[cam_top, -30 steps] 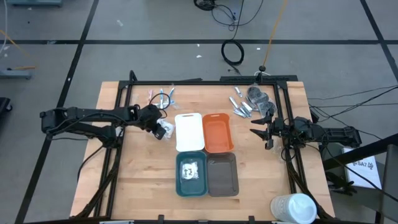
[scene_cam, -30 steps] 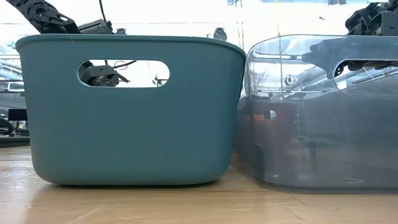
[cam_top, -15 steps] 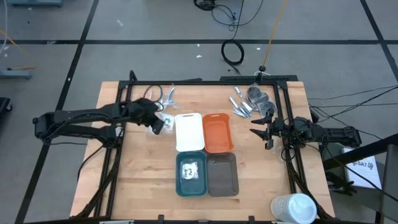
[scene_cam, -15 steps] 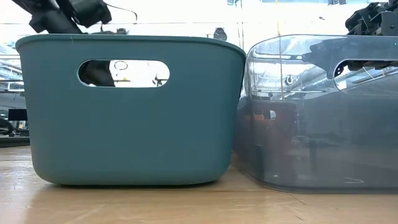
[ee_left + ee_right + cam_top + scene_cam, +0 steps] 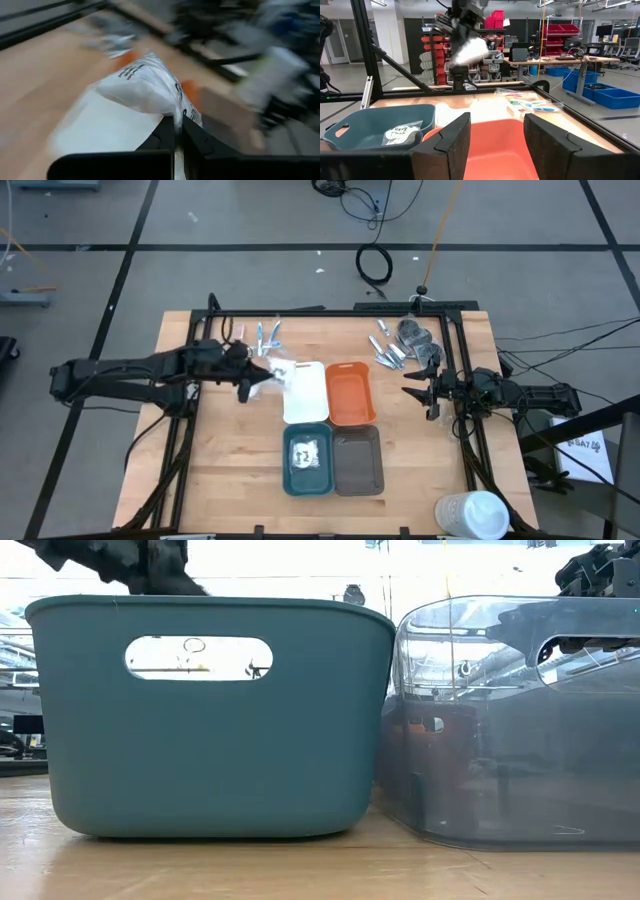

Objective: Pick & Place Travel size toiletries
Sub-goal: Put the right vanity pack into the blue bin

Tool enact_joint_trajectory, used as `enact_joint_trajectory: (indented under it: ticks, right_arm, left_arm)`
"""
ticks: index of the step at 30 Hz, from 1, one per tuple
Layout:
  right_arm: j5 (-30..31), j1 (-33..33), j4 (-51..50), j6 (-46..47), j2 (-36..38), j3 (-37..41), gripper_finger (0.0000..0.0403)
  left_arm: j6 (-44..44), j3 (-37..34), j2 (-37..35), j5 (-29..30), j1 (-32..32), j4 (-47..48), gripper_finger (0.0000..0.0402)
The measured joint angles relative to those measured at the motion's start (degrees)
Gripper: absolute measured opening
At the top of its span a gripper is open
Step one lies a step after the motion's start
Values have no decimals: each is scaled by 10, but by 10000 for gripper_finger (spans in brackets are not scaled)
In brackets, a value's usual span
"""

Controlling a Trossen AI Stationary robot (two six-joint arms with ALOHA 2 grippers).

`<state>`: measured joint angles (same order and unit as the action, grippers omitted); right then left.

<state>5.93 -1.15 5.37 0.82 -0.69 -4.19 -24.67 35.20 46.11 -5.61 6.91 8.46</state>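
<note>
- Between the left gripper's (image 5: 252, 379) closed fingers sits a white plastic sachet (image 5: 145, 87), pinched at one edge, with black print on its wrapper.
- In the high view this gripper hangs just beside the far left corner of the white tray (image 5: 305, 392), and the sachet (image 5: 278, 372) shows pale at that corner.
- From the right wrist view the same sachet (image 5: 468, 50) appears lifted clear of the table, held up by the left arm.
- At the table's right edge the right gripper (image 5: 418, 392) waits with its jaws parted and nothing between them, pointing toward the orange tray (image 5: 349, 393).
- Inside the teal tray (image 5: 307, 458), more white sachets (image 5: 306, 451) lie together; the grey tray (image 5: 358, 459) stands touching it on the right.
- At the far left of the table, slim pink and blue sticks (image 5: 266, 334) lie near the frame rail.
- At the far right, silver pieces (image 5: 387, 349) and dark grey roundish pieces (image 5: 417, 338) lie close together.
- At the near right corner stands a big white cup (image 5: 472, 513).
</note>
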Motion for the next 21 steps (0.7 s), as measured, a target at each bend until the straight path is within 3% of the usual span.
enact_joint_trajectory:
  ticks: [5,12,21]
  right_arm:
    - [0,0,0,0,0,0,172]
    - [0,0,0,0,0,0,175]
    - [0,0,0,0,0,0,172]
  left_arm:
    - [51,0,37,-50,-83,-121,9]
    - [93,1,127,-49,-193,-260,4]
    - [96,68,282,-51,-224,-190,6]
